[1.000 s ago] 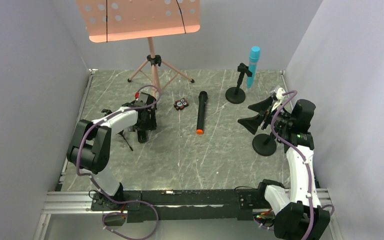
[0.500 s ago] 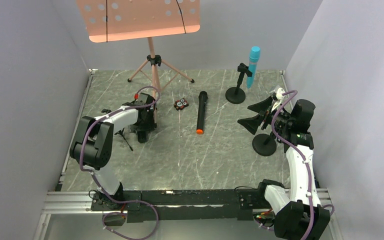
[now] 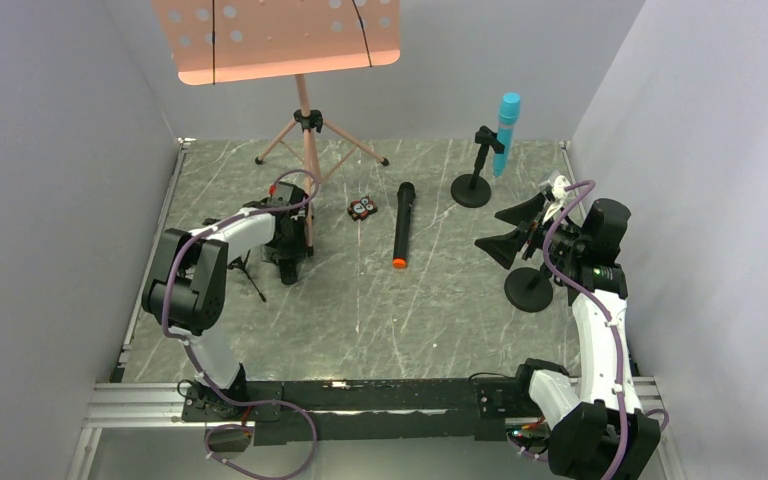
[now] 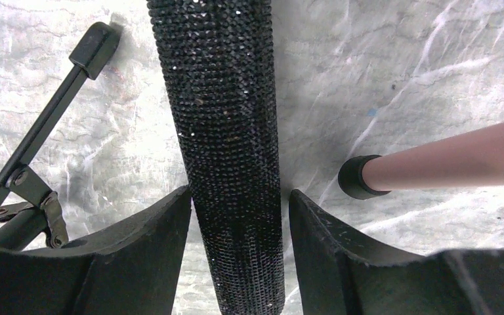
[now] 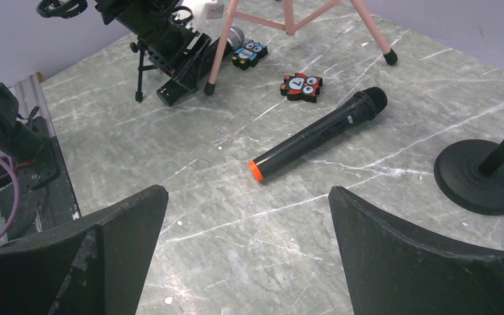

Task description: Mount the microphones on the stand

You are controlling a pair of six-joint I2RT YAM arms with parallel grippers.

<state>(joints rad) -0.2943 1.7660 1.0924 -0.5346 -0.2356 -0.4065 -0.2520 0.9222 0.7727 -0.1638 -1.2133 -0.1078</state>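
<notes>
Grey, veined surface (image 3: 440, 310) carries everything I can see. At the left of the overhead view the left gripper (image 3: 288, 262) is down low, just beside a foot of the pink music stand (image 3: 275, 40). Seen from its wrist, its fingers (image 4: 138, 262) straddle the glittery black body of the silver-headed microphone (image 4: 236, 131). They stand apart, with slivers of surface showing on both sides, so they are not pressed shut on it. A small black tripod (image 4: 33, 151) lies just to the left of them.

Near the middle of the overhead view the orange-ended microphone (image 3: 400, 225) lies flat, untouched, with a black-red owl-shaped block near its head. In the upper right the turquoise microphone (image 3: 508, 125) stands nearly upright, clamped on a round-base stand (image 3: 472, 190).

At the right the right gripper (image 3: 513, 230) hangs above the surface with its fingers spread wide, holding nothing. A second round-base stand (image 3: 530, 288) sits bare just below it in the frame.
</notes>
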